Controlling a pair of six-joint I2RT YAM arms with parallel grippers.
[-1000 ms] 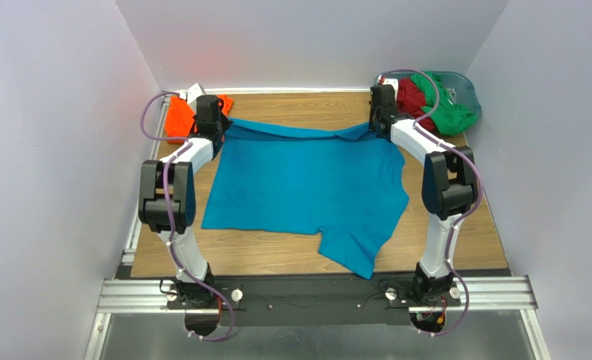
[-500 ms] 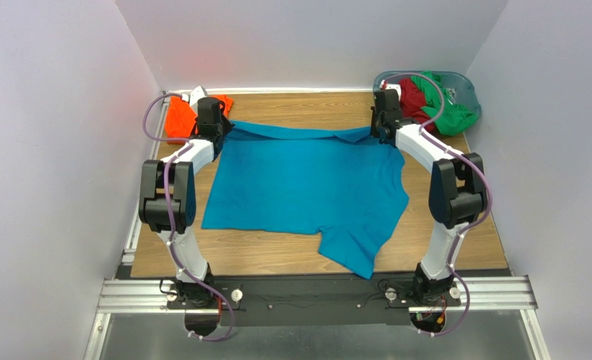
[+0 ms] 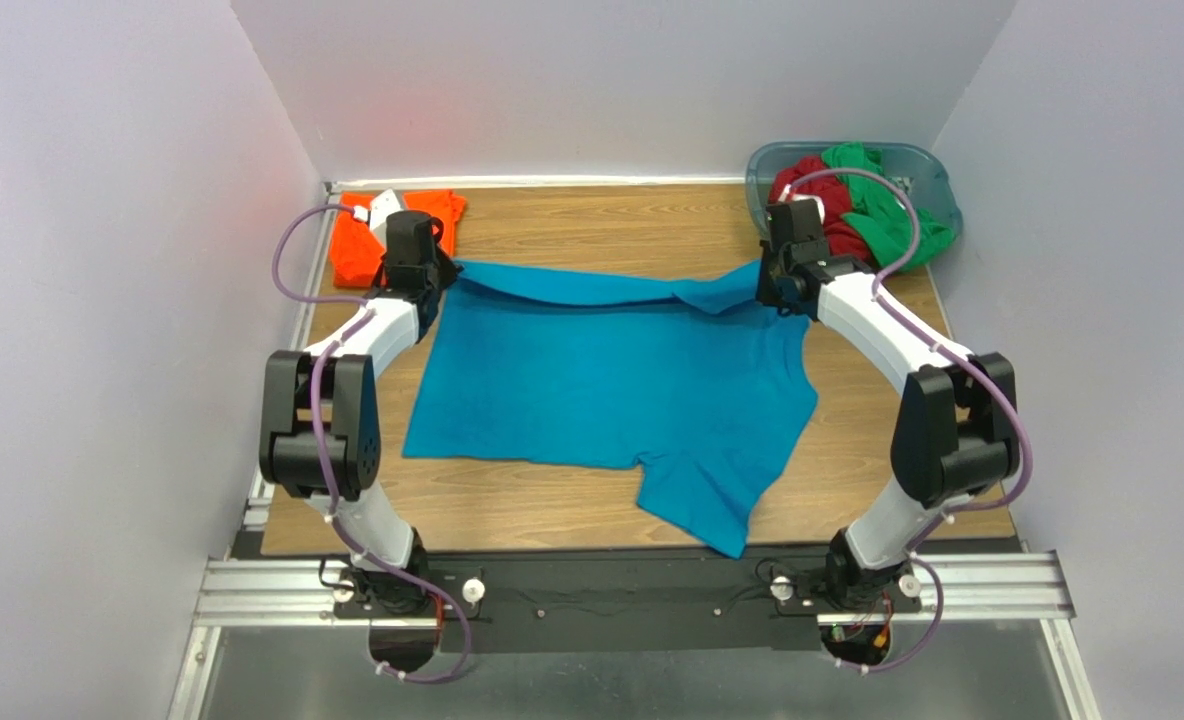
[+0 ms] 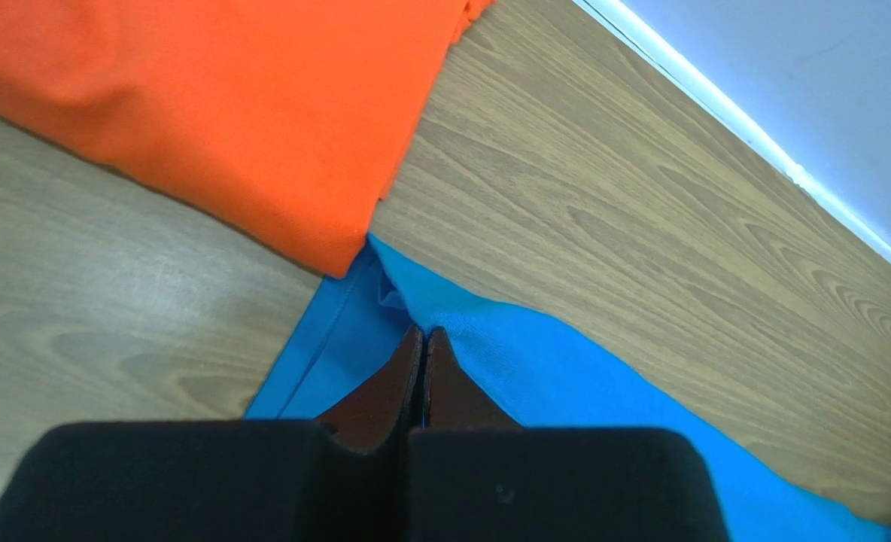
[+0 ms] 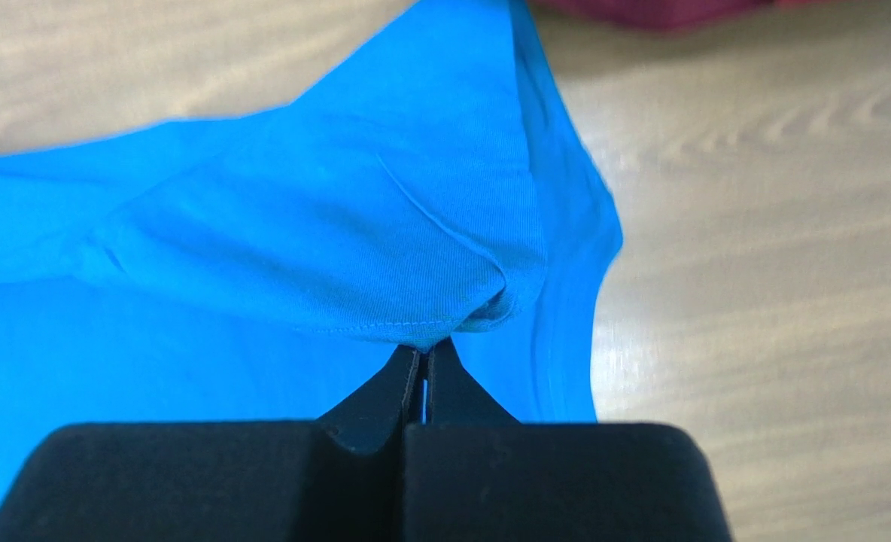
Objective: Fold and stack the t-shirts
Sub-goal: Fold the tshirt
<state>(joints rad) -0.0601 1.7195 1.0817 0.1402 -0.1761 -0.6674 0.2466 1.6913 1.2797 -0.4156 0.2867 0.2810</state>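
Two far corners of the teal-blue t-shirt (image 3: 613, 375) pinched, one per arm.
I am keeping my left fingers (image 4: 407, 367) and right fingers (image 5: 399, 390) clenched on its far edge, the cloth spreading flat on the table (image 3: 884, 435) between and behind them, likely for folding that edge over; the orange t-shirt (image 4: 224, 102) is lying just beyond the left fingers.

The teal shirt (image 5: 337, 226) is soft, matt knit cloth with a fine weave. The orange shirt (image 4: 224, 102) is matt cloth too. The worktop (image 4: 597, 192) is smooth wood-grain with a faint sheen, perhaps laminate. The tub (image 3: 932, 165) looks like plastic.
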